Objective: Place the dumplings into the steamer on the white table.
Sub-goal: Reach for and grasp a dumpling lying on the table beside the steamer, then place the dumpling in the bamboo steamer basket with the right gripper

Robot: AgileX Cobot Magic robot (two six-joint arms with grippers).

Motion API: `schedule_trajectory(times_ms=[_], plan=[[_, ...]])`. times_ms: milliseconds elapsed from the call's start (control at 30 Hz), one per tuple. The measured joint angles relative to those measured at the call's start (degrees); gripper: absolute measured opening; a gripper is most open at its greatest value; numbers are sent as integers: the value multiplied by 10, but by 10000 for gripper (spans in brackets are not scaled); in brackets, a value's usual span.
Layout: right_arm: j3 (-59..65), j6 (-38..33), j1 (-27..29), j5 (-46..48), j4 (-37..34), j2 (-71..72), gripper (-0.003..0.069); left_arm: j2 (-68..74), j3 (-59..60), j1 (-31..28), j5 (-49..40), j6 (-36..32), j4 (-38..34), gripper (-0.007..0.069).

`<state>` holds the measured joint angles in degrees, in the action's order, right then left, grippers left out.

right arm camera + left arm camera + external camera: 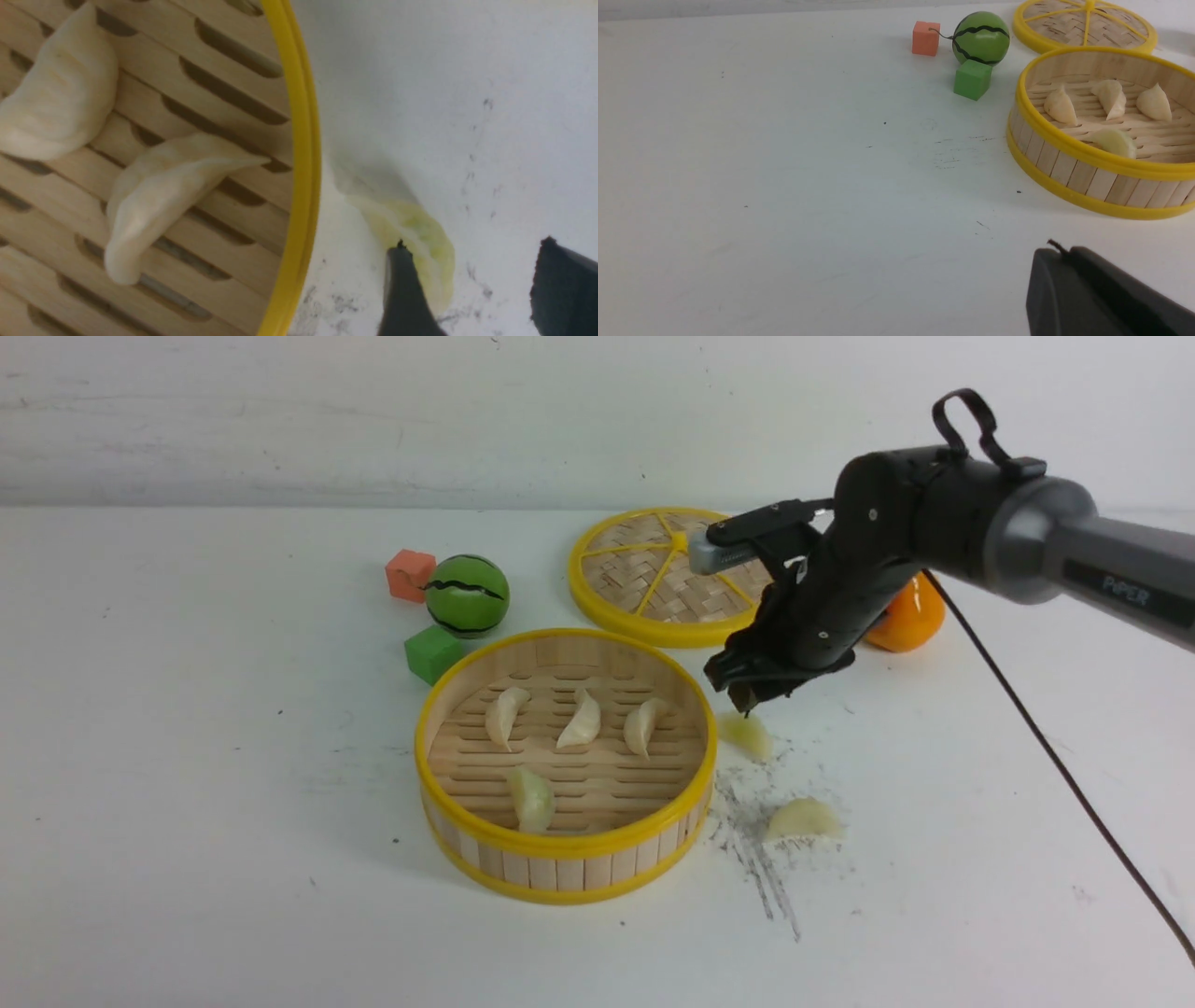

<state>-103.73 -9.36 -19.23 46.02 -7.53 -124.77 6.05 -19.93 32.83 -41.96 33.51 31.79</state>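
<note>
A: How does the right gripper stand?

B: Tipped down at the white table, jaws well apart, nothing clamped. In the right wrist view one dark finger overlaps the edge of a yellow-green dumpling. The other finger stands clear on its far side. I cannot tell whether the near finger touches it.

A: So that dumpling is on the table?

B: Yes, directly under the fingertips, just outside the steamer.

A: And around the gripper?

B: A second loose dumpling lies near, on the robot's side of the gripper, among grey scratch marks. The steamer sits just beside the gripper on its left. It holds three cream dumplings in a row and a greenish dumpling closer to the robot.

A: Farther out?

B: Beyond the gripper lies the woven lid. An orange fruit is partly hidden behind the arm. Well off to the left are a watermelon ball, an orange cube and a green cube.

A: The left gripper?

B: It shows only in its own wrist view. It is closed and empty above bare table, with the steamer ahead of it.
</note>
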Motion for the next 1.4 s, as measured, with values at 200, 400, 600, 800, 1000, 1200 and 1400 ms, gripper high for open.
schedule_trajectory(times_ms=[200, 400, 600, 800, 1000, 1200, 1400], plan=[[-1, -1, 0, 2, -15, -46, 351, 0, 0, 0, -1, 0, 0, 19], [-2, 0, 0, 27, 1, -41, 195, 0, 0, 0, -2, 0, 0, 21], [-22, 0, 12, 81, 27, 11, 199, -1, 0, 0, -2, 0, 1, 28], [-50, 6, 2, 139, -84, 79, 199, -1, 0, 0, -2, 0, 2, 31], [-50, 16, -70, 145, -206, 59, 199, -1, 0, 0, -2, 0, 2, 35], [-49, 103, -129, 133, -149, -11, 199, -1, 0, 0, -2, 0, 2, 37], [-49, 151, -135, 126, -105, -30, 233, -1, 0, 0, -2, 0, 2, 37]])
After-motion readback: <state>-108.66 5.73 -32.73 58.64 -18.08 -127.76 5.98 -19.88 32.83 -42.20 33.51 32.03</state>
